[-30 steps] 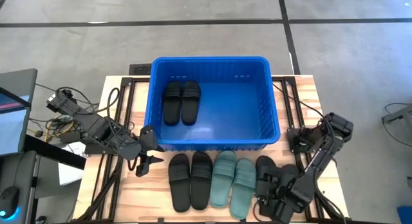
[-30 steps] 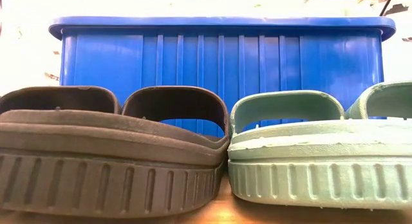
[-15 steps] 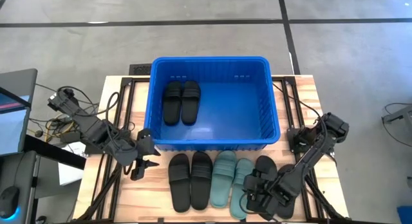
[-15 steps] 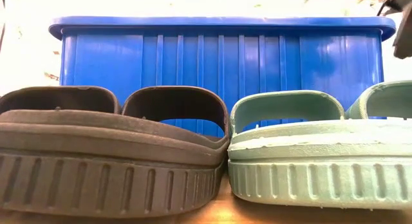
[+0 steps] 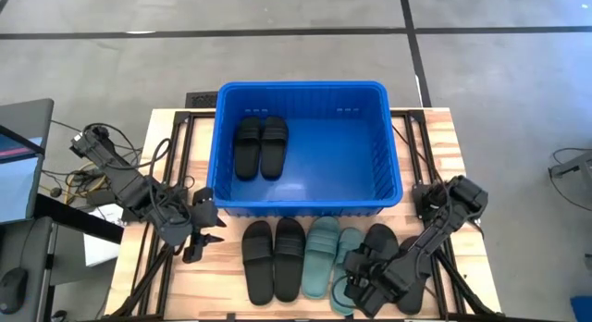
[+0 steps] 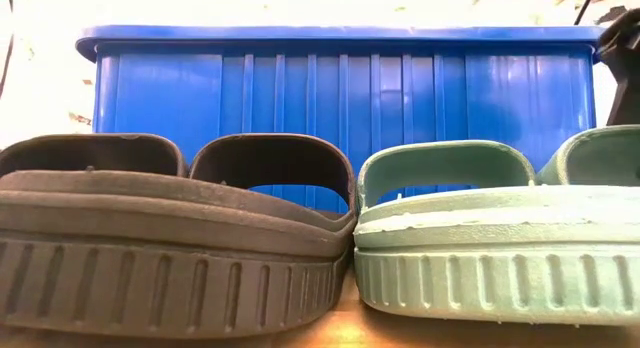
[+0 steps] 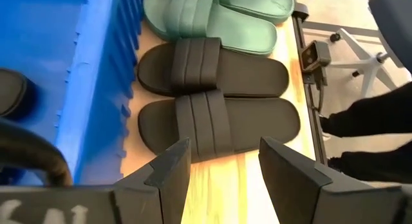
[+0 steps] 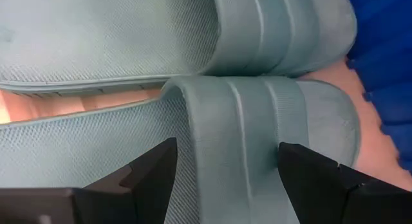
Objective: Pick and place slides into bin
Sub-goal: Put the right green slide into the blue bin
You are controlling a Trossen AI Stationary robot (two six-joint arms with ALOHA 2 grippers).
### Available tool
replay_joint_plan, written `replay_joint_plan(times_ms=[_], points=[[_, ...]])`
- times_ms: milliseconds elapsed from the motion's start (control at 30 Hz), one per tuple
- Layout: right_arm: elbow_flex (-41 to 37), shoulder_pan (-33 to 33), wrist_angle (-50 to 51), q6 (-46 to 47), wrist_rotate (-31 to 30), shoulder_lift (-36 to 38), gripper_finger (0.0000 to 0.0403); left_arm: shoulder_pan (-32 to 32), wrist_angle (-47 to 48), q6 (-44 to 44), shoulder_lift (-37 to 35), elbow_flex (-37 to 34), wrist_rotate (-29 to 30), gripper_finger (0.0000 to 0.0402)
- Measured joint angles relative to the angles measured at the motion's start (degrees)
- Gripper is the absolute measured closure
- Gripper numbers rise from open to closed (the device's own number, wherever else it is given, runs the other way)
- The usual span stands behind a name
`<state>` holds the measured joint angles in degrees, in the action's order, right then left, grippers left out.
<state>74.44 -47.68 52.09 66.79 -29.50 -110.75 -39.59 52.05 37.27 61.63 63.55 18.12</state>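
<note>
Right tool (image 5: 356,283): low over the near right part of the tabletop (image 5: 435,137), fingers spread wide and gripping nothing; in the right wrist view its two dark fingers (image 8: 151,172) stand either side of the strap of the outer teal slide (image 8: 257,153), which lies directly under and ahead of it.
Outer teal slide, seen from above (image 5: 348,253): partly under the right tool, its toe end toward the bin.
Inner teal slide (image 5: 320,255): just beside the right tool, on the side away from that arm's base, touching the outer teal one.
Black slide by right arm (image 5: 381,241): just beside the right tool, largely covered by the arm.
Left tool (image 5: 197,241): near the bin's front left corner, fingers parted with nothing between them; in the left wrist view it points across the wood toward the black pair.
Nearest black slide (image 7: 219,124): just ahead of the left tool's fingertips (image 7: 177,153), not touched.
Second black slide (image 7: 212,73): directly beyond the first, the two edge to edge.
Bin (image 5: 393,165): beyond both tools, blue, its front wall just past the row of slides.
Black pair in bin (image 5: 260,146): side by side on the bin floor, well apart from both tools.
</note>
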Motion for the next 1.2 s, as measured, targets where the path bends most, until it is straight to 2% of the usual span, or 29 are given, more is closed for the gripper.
replay_joint_plan(times_ms=[100, 200, 267, 433, 467, 733, 1200], points=[[0.43, 0.22, 0.2, 1.23, 0.96, -0.71, 0.0151, 0.04, -0.02, 0.11, -0.02, 0.0, 0.77, 0.023], [1.43, 0.17, 2.32, 3.42, 0.7, -1.08, 0.0181, 0.04, -0.02, 0.12, -0.02, 0.0, 0.76, 0.023], [2.06, 0.05, 3.74, 4.5, 0.71, -1.05, 0.0222, 0.04, -0.02, 0.1, -0.02, 0.0, 0.87, 0.023], [3.28, -0.95, 5.63, 5.2, 0.76, -1.05, 0.0368, 0.04, -0.02, 0.11, -0.01, 0.0, 2.95, 0.023], [3.61, -1.17, 6.11, 5.14, 0.75, -1.05, 0.0384, 0.04, -0.04, 0.1, -0.02, 0.0, 3.27, 0.023], [7.73, -2.06, 9.96, 8.27, 0.6, -1.05, 0.0396, 0.04, -0.04, -0.25, -0.02, 0.0, 3.54, 0.023], [23.05, -3.83, 20.46, 7.27, -0.65, -1.05, 0.04, 0.04, -0.02, -3.67, -0.02, 0.0, 3.6, 0.023]])
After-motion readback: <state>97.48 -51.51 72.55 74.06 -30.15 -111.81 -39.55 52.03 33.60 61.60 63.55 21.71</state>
